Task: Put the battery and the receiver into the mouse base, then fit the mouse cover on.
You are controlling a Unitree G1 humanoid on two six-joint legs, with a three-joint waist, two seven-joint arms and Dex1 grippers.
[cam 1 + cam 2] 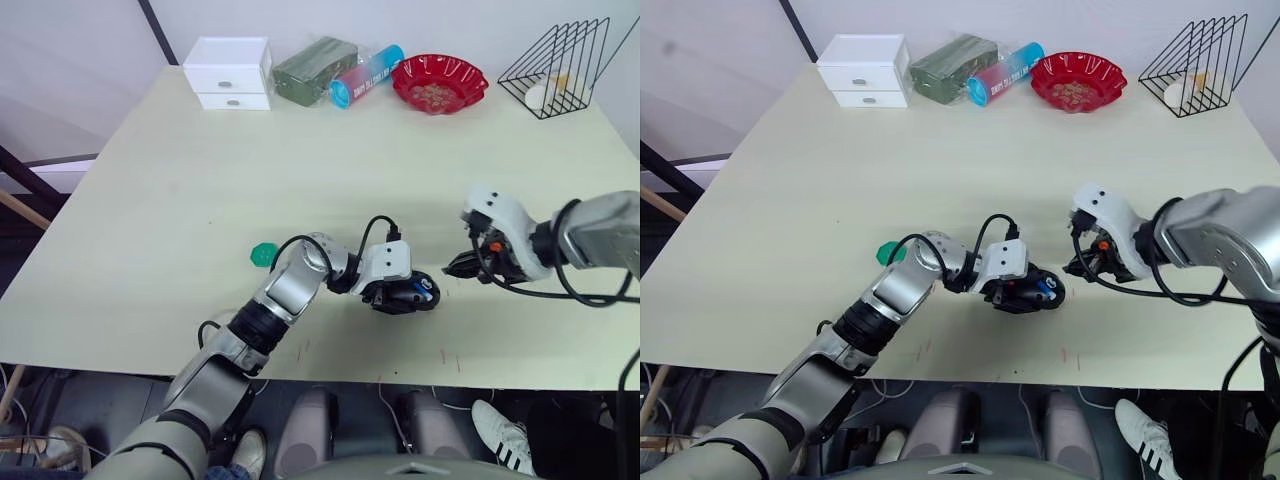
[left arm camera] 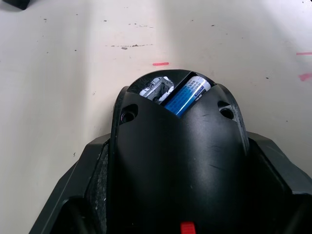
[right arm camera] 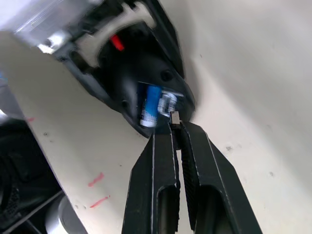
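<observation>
My left gripper (image 1: 400, 294) is shut on the black mouse base (image 2: 180, 156), holding it low over the table near the front edge, a finger (image 2: 92, 165) on either side. The blue battery (image 2: 187, 95) lies in the base's open end beside grey parts. Just to the right, my right gripper (image 3: 175, 126) is shut on the receiver (image 3: 174, 117), a tiny dark stub pinched at its tips. The stub is still held above the base (image 3: 141, 68), not yet at its rim. The mouse cover is out of view.
A green octagonal disc (image 1: 264, 254) lies left of my left forearm. Along the back edge stand a white drawer box (image 1: 230, 72), a green packet (image 1: 315, 68), a blue and red tube (image 1: 366, 75), a red bowl (image 1: 439, 82) and a black wire rack (image 1: 560, 68).
</observation>
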